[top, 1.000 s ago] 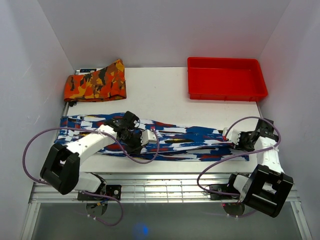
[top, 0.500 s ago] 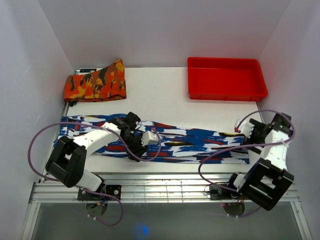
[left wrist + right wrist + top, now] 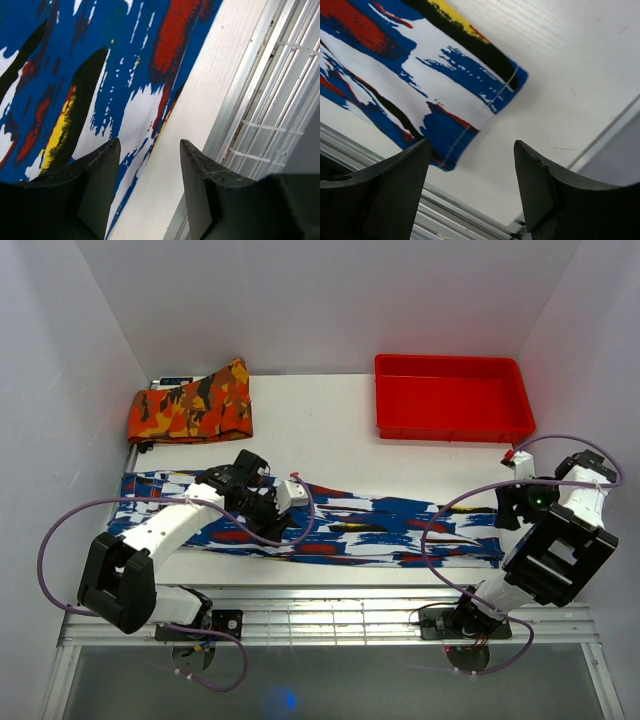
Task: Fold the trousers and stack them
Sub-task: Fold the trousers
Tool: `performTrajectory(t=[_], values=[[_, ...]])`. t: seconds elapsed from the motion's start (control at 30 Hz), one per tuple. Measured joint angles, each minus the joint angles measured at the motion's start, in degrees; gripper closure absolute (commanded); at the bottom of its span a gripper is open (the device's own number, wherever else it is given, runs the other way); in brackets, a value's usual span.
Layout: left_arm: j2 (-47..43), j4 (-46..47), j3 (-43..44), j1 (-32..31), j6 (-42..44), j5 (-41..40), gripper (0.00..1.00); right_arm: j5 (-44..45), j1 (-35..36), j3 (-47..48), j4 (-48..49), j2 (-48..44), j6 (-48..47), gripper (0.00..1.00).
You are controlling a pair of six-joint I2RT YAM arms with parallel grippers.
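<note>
The trousers [image 3: 340,525], blue and white with red patches, lie flat in a long strip across the near part of the table. My left gripper [image 3: 278,506] hovers over their middle. In the left wrist view it [image 3: 149,142] is open and empty above the trousers' near edge [image 3: 90,90]. My right gripper [image 3: 524,504] is raised just past the cuff end on the right. The right wrist view shows it [image 3: 471,142] open with nothing between its fingers, and the cuffs [image 3: 470,80] lie on the table below.
A folded orange camouflage garment [image 3: 190,405] lies at the back left. A red tray [image 3: 452,398] stands at the back right. A metal grid rail [image 3: 330,615] runs along the table's near edge. White walls close in both sides.
Both grippers have opened and let go of the trousers. The right arm has risen and swung right, off the cuffs. The left gripper has shifted slightly back over the fabric.
</note>
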Motion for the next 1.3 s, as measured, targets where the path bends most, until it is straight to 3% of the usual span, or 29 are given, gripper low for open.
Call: performTrajectory(t=[0.23, 0.47, 0.57, 0.73, 0.97, 1.2, 1.27, 1.3], values=[[2.1, 1.3, 0.1, 2.8, -4.2, 0.6, 0.38, 2.1, 0.0, -12.0, 6.4, -0.4, 17.0, 0.34], [3.3, 1.4, 0.2, 4.3, -6.2, 1.5, 0.38, 3.2, 0.0, -13.6, 12.5, 0.9, 26.2, 0.42], [4.5, 1.6, 0.2, 5.0, -6.9, 1.7, 0.39, 3.3, 0.0, -14.2, 13.5, 2.9, 27.3, 0.57], [6.8, 2.6, 0.2, 6.2, -7.8, 1.9, 0.39, 3.0, -0.7, -13.3, 14.3, 5.3, 27.7, 0.92], [7.7, 3.1, 0.3, 7.5, -8.8, 2.5, 0.41, -0.7, -0.7, -11.5, 12.7, 4.2, 24.8, 0.92], [8.3, 4.6, 0.8, 11.5, -11.5, 3.3, 0.39, -3.0, -0.2, -11.5, 13.7, -6.7, 15.7, 0.91], [9.0, 4.8, 2.3, 14.1, -12.5, 3.7, 0.37, -2.8, -0.2, -12.4, 14.4, -7.3, 13.4, 0.82], [9.4, 4.8, 3.4, 16.1, -13.2, 4.5, 0.37, -2.6, -0.2, -12.8, 14.5, -7.1, 12.6, 0.73]])
